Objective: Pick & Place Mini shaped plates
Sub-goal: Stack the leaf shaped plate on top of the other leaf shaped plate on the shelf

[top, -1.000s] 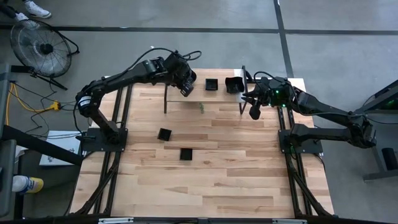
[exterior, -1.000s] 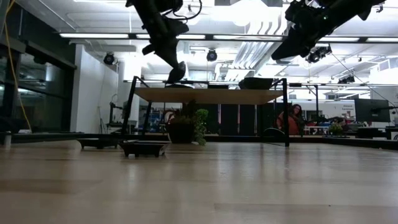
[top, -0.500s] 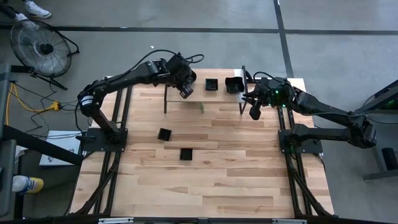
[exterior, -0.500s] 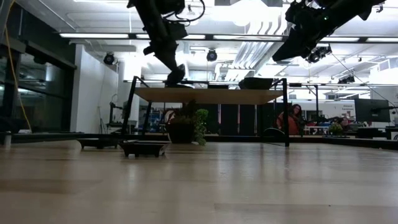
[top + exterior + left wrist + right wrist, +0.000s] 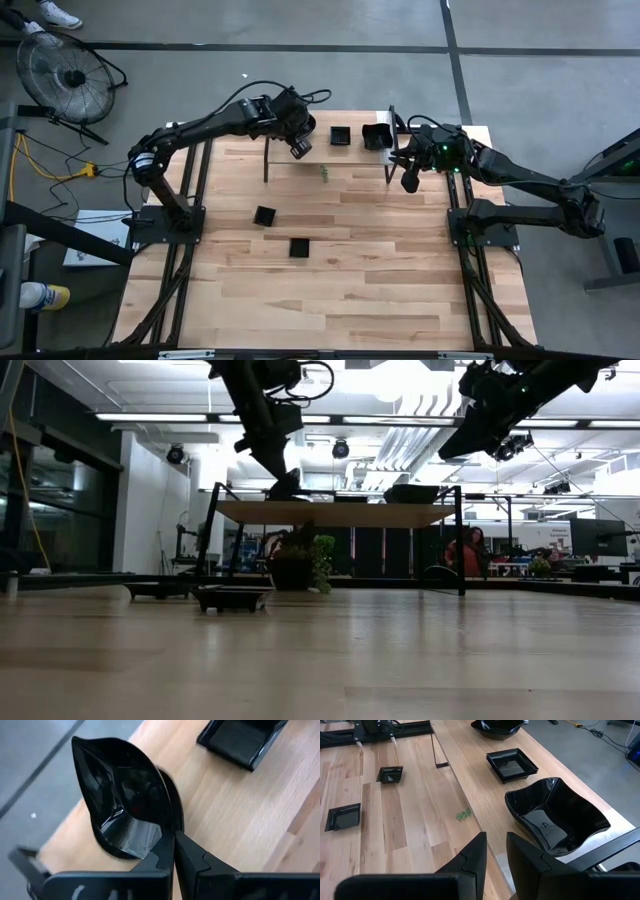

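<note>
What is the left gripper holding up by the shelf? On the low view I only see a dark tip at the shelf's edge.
Observer: A glossy black pointed dish. The left gripper is shut on its rim, above the left end of the shelf.
Operator: Is anything on the shelf already?
Observer: Yes. A square dish and a larger wavy dish sit side by side towards its right end.
Operator: And the right gripper?
Observer: The right gripper is open and empty, hovering off the shelf's right end.
</note>
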Motion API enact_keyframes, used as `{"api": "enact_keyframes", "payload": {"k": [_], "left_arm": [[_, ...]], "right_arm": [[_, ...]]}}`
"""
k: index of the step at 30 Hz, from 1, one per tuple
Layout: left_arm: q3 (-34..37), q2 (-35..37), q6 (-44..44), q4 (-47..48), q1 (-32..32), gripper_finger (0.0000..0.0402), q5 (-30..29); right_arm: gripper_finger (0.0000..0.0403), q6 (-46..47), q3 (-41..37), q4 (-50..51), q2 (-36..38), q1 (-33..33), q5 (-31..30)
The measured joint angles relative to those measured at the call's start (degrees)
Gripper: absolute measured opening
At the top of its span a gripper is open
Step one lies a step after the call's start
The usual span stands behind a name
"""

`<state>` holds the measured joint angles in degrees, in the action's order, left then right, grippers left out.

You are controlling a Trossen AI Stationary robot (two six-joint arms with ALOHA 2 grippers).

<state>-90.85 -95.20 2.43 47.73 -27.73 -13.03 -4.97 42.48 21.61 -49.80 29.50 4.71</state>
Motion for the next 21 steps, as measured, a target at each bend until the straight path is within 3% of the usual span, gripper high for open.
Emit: {"api": "enact_keyframes", "payload": {"k": [9, 21], "left_arm": [[0.0, -0.3, -2.1, -0.8, 0.0, 0.0019, -0.1], [0.0, 0.1, -3.6, 0.4, 0.0, 0.0071, -1.6]], "right_arm": [[0.0069, 0.0, 0.0, 0.5, 0.0, 0.0, 0.0], [0.0069, 0.0, 0.0, 3.5, 0.0, 0.0, 0.0]]}}
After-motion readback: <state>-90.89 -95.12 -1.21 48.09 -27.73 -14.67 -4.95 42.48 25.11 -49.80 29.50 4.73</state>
